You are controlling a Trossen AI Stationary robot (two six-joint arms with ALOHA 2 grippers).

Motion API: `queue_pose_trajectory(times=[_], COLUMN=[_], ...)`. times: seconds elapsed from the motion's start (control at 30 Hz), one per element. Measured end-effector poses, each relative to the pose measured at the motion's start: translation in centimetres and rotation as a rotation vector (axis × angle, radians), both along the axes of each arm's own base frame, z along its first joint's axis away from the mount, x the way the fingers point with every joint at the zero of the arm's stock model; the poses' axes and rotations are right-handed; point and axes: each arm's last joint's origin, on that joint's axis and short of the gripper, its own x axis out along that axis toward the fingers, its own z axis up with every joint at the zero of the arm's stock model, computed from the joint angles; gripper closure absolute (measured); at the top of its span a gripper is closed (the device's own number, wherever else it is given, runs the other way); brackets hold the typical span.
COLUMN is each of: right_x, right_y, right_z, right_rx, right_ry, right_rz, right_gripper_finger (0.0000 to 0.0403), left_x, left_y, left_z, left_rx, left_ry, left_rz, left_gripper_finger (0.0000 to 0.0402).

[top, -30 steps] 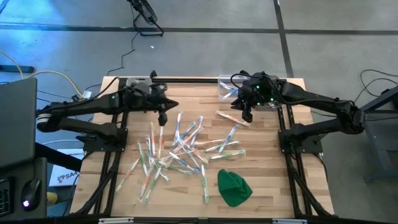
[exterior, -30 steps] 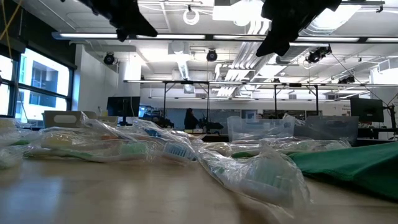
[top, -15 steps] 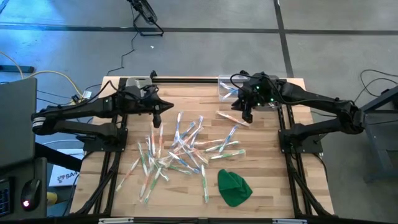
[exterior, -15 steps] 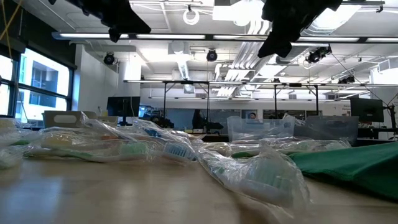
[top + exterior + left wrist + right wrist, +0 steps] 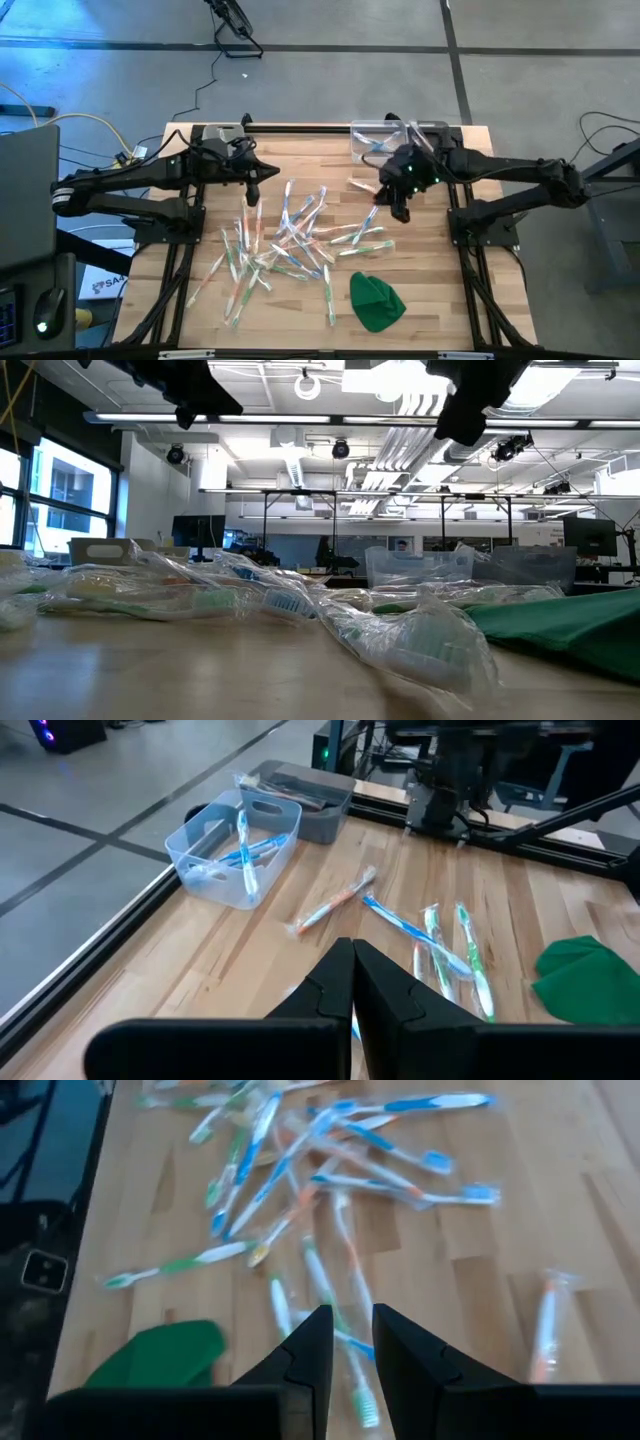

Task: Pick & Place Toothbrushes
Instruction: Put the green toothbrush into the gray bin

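Several toothbrushes in clear wrappers lie in a loose pile (image 5: 290,240) on the middle of the wooden table; the right wrist view shows them (image 5: 330,1170) ahead of the fingers. One orange toothbrush (image 5: 362,186) lies apart, near a clear bin (image 5: 372,140) at the far right that holds a few blue ones (image 5: 245,850). My left gripper (image 5: 250,196) hangs shut above the pile's far left end. My right gripper (image 5: 400,212) hovers above the pile's right side, its fingers (image 5: 310,1342) slightly apart with nothing between them.
A green cloth lump (image 5: 376,300) lies near the front edge, right of the pile. A dark grey bin (image 5: 425,135) stands beside the clear one at the far right. A grey box (image 5: 215,132) sits at the far left. Bare wood (image 5: 420,270) shows at the right.
My right gripper has swung from beside the clear bin toward the table's near edge and now hangs over the right side of the pile, turning a little as it went. Its finger gap looks the same. The toothbrushes have not moved.
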Motion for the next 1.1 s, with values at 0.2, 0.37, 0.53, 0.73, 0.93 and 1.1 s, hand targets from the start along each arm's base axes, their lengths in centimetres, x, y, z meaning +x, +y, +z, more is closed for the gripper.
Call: queue_pose_trajectory(times=[0.2,0.37,0.53,0.73,0.93,1.1], right_x=[0.1,-0.1,-0.2,0.1,0.9,1.6], right_y=[2.7,4.5,6.0,7.2,7.8,8.0], right_z=[-0.1,-0.3,-0.4,-1.0,-2.1,-3.2], right_rx=[-0.064,-0.059,-0.028,-0.084,-0.068,-0.084], right_ry=[0.030,0.058,0.064,0.083,0.136,0.189], right_rz=[-0.064,-0.101,-0.100,-0.108,-0.124,-0.126], right_gripper_finger=[0.0337,0.0337,0.0337,0.0337,0.0337,0.0337], left_x=[0.0,0.0,0.0,0.0,0.0,0.0], left_y=[0.0,0.0,0.0,0.0,0.0,0.0], left_z=[0.0,0.0,-0.1,-0.1,-0.1,-0.1], left_rx=[0.000,-0.001,-0.002,-0.002,-0.002,-0.002], left_ry=[0.001,0.001,0.006,0.008,0.008,0.007], left_rz=[0.000,0.000,0.000,0.001,0.001,0.001], left_gripper_finger=[0.0400,0.0400,0.0400,0.0400,0.0400,0.0400])
